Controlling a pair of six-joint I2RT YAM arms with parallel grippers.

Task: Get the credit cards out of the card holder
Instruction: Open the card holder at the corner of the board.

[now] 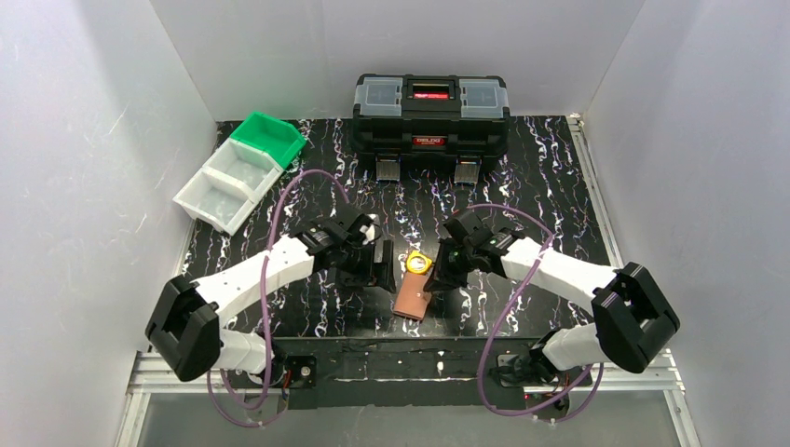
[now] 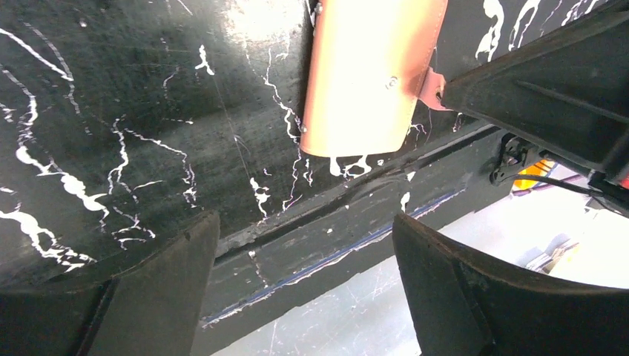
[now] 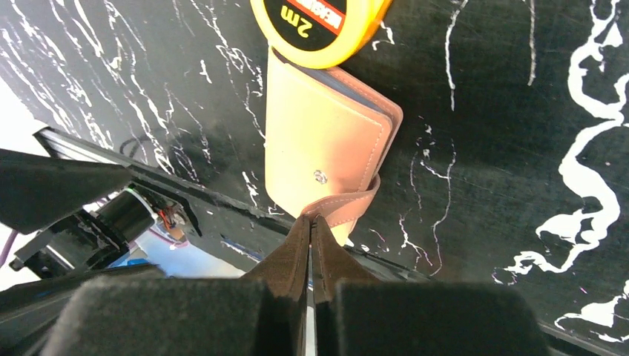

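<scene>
The card holder, a tan leather wallet, lies closed on the black marbled table near its front edge. Its far end is tucked under a round yellow tape measure. In the right wrist view the card holder has its snap tab curling off the near corner. My right gripper is shut with its tips pinching the end of that tab. My left gripper stands open just left of the holder, with nothing between its fingers. The card holder lies beyond them. The credit cards are hidden inside.
A large black toolbox stands at the back centre. White bins and a green bin sit at the back left. The table's front edge and metal rail run right below both grippers.
</scene>
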